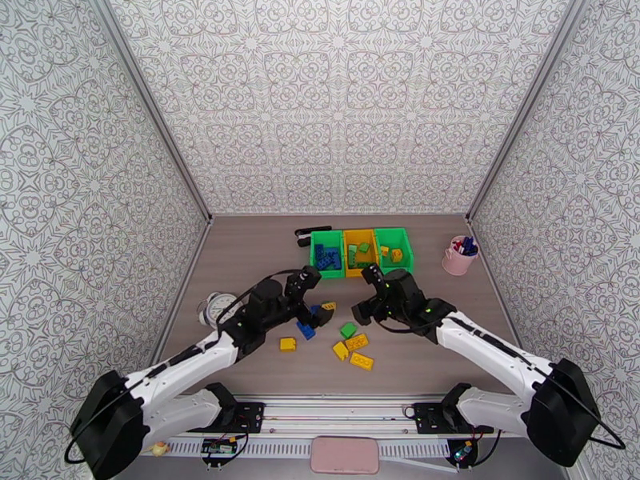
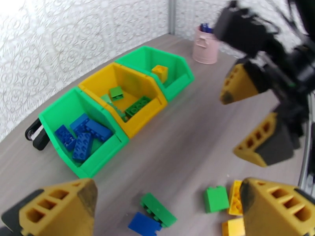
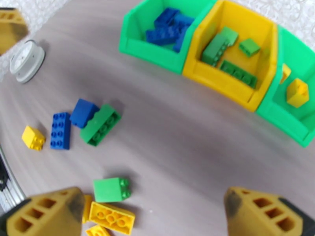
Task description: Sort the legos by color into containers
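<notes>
A pink cup [image 1: 459,258] holding pens [image 1: 465,246] stands at the far right of the grey-brown wood-grain table [image 1: 240,258]. A small round white clock [image 1: 214,308] lies near the left edge. A black stapler-like object [image 1: 306,232] lies at the far side, left of centre. Patterned walls [image 1: 336,98] enclose three sides.

A grey-brown, wood-grain table [image 1: 256,250] stands inside a three-sided booth. Behind the table rises a back wall [image 1: 336,98] papered in white with a grey ornamental floral pattern. A left wall [image 1: 72,194] and a right wall [image 1: 576,194] in the same paper flank the table. A silver metal left post [image 1: 150,106] and right post [image 1: 522,106] slant down the wall joins to the table's far corners. A pink cup [image 1: 458,264] sits near the table's right edge. Bright, even light leaves only soft shadows on the table.
</notes>
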`<state>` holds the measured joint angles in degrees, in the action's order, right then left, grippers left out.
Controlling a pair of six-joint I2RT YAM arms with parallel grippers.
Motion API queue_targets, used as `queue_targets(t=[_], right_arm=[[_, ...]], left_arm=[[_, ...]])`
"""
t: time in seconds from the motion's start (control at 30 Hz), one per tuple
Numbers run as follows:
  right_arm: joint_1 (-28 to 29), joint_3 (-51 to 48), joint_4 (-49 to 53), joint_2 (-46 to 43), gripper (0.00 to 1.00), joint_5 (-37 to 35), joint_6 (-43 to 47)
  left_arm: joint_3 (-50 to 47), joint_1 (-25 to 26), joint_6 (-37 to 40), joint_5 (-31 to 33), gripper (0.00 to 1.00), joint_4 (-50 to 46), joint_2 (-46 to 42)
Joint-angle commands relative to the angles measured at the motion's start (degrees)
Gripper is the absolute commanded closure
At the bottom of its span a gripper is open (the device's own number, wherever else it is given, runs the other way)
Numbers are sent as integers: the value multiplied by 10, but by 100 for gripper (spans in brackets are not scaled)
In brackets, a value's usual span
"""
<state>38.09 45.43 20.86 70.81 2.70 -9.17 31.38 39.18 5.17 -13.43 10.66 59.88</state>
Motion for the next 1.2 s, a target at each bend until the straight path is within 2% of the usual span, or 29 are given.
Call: queue_targets(t=[0.0, 0.2, 0.57, 1.17], right_arm=[[30, 20, 25, 26, 3, -25, -35], [81, 58, 67, 113, 3, -62, -67], [123, 126, 97, 247, 3, -54, -48], [123, 148, 111, 285, 49, -92, -86]], left_arm=[[-32, 7, 65, -44, 0, -58, -54], [-54, 17, 114, -73, 0, -121, -114], [-72, 30, 121, -63, 0, -113, -121], [-76, 32, 124, -67, 0, -98, -102]])
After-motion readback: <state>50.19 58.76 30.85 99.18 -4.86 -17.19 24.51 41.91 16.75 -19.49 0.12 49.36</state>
